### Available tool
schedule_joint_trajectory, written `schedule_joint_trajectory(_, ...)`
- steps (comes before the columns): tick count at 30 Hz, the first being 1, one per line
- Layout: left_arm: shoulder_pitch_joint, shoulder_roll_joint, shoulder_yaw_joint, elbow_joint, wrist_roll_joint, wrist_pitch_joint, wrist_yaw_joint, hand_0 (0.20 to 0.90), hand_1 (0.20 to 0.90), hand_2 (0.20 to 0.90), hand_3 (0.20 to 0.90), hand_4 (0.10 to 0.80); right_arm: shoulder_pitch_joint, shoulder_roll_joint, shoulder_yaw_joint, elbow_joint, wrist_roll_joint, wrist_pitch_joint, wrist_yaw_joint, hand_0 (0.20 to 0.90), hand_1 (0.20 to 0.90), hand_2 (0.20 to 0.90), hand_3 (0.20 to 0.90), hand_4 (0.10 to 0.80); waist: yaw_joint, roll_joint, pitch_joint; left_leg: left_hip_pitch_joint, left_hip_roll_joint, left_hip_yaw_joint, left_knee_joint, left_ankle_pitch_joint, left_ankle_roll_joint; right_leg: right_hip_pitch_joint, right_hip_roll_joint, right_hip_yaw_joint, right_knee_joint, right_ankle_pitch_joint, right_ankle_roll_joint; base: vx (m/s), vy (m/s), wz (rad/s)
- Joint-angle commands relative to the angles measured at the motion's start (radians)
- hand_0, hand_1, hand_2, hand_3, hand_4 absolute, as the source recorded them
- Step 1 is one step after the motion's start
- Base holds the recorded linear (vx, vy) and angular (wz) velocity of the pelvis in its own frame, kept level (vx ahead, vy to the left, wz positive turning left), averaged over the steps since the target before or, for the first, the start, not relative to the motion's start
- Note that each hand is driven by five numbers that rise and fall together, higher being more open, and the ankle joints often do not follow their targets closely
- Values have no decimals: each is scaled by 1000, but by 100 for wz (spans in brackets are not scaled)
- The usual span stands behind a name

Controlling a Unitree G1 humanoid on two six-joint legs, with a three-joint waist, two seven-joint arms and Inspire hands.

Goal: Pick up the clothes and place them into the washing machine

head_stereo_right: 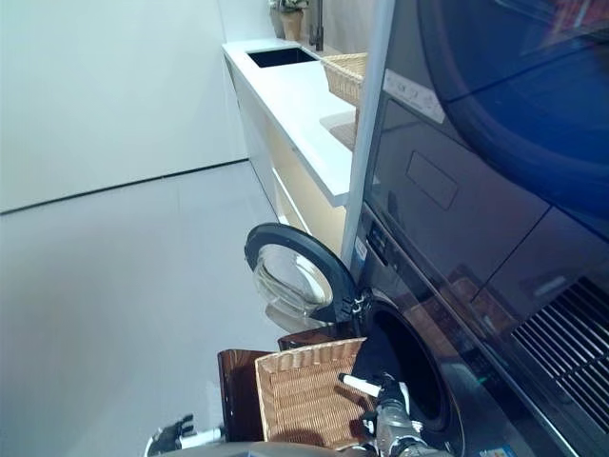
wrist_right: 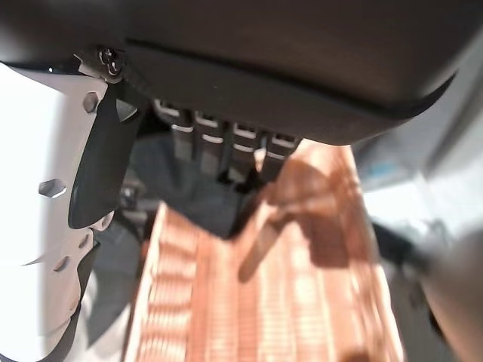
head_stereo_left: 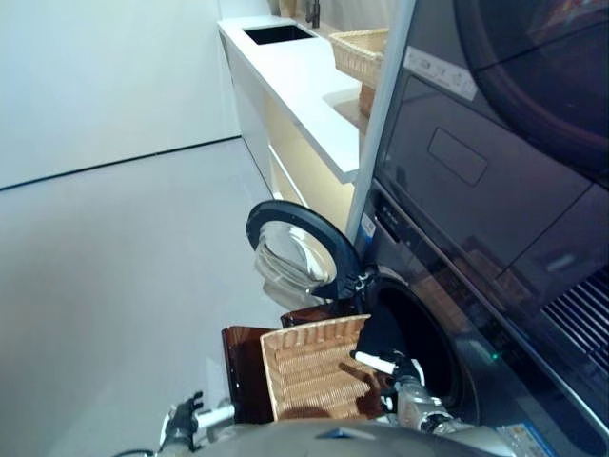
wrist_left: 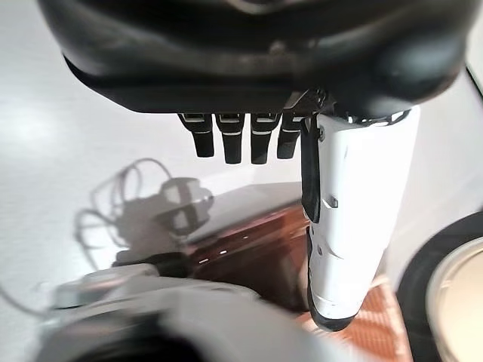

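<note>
Dark garment (head_stereo_left: 381,335) drapes from wicker basket (head_stereo_left: 309,381) into drum (head_stereo_left: 423,343).

The dark front-loading washing machine (head_stereo_left: 447,371) occupies the lower right of the frame, below a second dark appliance (head_stereo_left: 514,143) stacked in the upper right. The machine's round glass-windowed door (head_stereo_left: 300,249) stands swung open to the left of the drum opening, at frame centre. A rectangular woven wicker basket (head_stereo_left: 309,376) sits at lower centre, directly before the drum opening, resting on a dark brown glossy stand (head_stereo_left: 245,367) that extends to its left. A long white countertop (head_stereo_left: 295,81) runs from the appliances towards the upper centre, with a recessed sink (head_stereo_left: 278,33) at its far end and a second wicker basket (head_stereo_left: 362,52) on it beside the appliance stack. Pale floor (head_stereo_left: 114,286) fills the lower left.
</note>
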Motion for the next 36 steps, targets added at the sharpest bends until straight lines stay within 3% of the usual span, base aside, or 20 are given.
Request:
schedule_joint_trajectory(1,-63,22,-2,-39,24,-49,29,900,900,900,900,800,-124,-22,68,-26,-178,-3,-49,900,900,900,900,800,24,-22,6,-81,-40,-29,-9,-11,-39,13,-37,-25,-14,12,38,-87,-44,18)
schedule_joint_trajectory(3,-74,36,-10,-89,28,-71,52,900,900,900,900,800,-191,-62,204,-65,-407,29,-81,900,900,900,900,800,34,-18,46,-128,-36,-39,3,-1,-44,-17,-39,-23,-5,8,36,-151,-61,11)
schedule_joint_trajectory(7,-114,56,-32,-154,19,-94,72,900,900,900,900,800,-293,-113,333,-123,-572,41,-73,900,900,900,900,800,41,-12,117,-229,-28,-54,49,17,-53,-93,-37,-20,13,13,26,-227,-72,14)
schedule_joint_trajectory(8,-129,65,-53,-176,16,-102,77,900,900,900,900,800,-355,-134,414,-128,-673,50,-77,900,900,900,900,800,46,-6,155,-264,-22,-64,63,25,-58,-129,-35,-13,29,11,21,-198,-52,8)
schedule_joint_trajectory(12,-151,72,-71,-207,3,-106,86,900,900,900,900,800,-405,-148,455,-125,-740,66,-90,900,900,900,900,800,47,-1,185,-311,-19,-64,83,33,-61,-175,-34,-9,43,17,16,-143,-29,9)
schedule_joint_trajectory(18,-227,71,-115,-255,-50,-116,101,900,900,900,900,800,-551,-206,637,-91,-1015,125,-90,900,900,900,900,800,57,21,268,-412,-13,-72,141,39,-70,-274,-38,0,101,4,4,-89,-27,1)
schedule_joint_trajectory(24,-283,70,-124,-285,-100,-126,105,900,900,900,900,800,-628,-294,731,-86,-1188,163,-71,900,900,900,900,800,52,29,298,-494,-5,-80,189,41,-86,-347,-36,5,143,-12,-7,-39,-53,8)
schedule_joint_trajectory(36,-320,66,-86,-349,-203,-144,118,900,900,900,900,800,-732,-431,744,-26,-1255,227,-85,900,900,900,900,800,36,53,337,-640,10,-93,277,38,-103,-502,-30,9,259,-51,-28,-31,-53,4)
